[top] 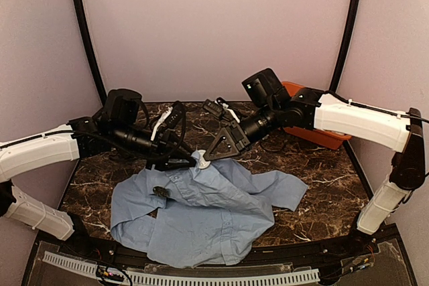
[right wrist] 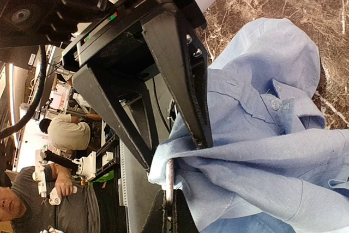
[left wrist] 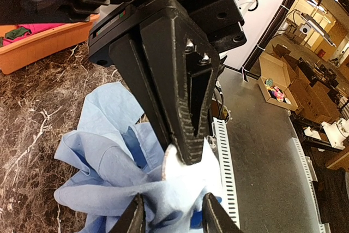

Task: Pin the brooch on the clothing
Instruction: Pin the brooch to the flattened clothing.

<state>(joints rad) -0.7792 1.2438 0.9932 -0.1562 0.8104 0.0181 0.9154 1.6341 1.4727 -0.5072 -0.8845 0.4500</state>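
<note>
The clothing (top: 214, 209), a light blue shirt, lies crumpled on the marble table, with one fold lifted at its far edge. A small dark brooch (top: 160, 191) rests on the shirt's left part. My left gripper (top: 191, 161) (left wrist: 174, 216) holds the raised fold bunched between its fingers (left wrist: 133, 217), which stand apart. My right gripper (top: 206, 157) (right wrist: 171, 200) meets it tip to tip. It is shut on a thin pale disc (left wrist: 170, 166) (right wrist: 170, 178) with a brownish rim, pressed against that fold of cloth (right wrist: 262, 151).
An orange bin (top: 318, 128) (left wrist: 43, 42) holding a red garment stands at the back right, behind the right arm. A white slotted strip (top: 201, 276) runs along the table's near edge. Black frame posts (top: 84, 25) rise at both back corners.
</note>
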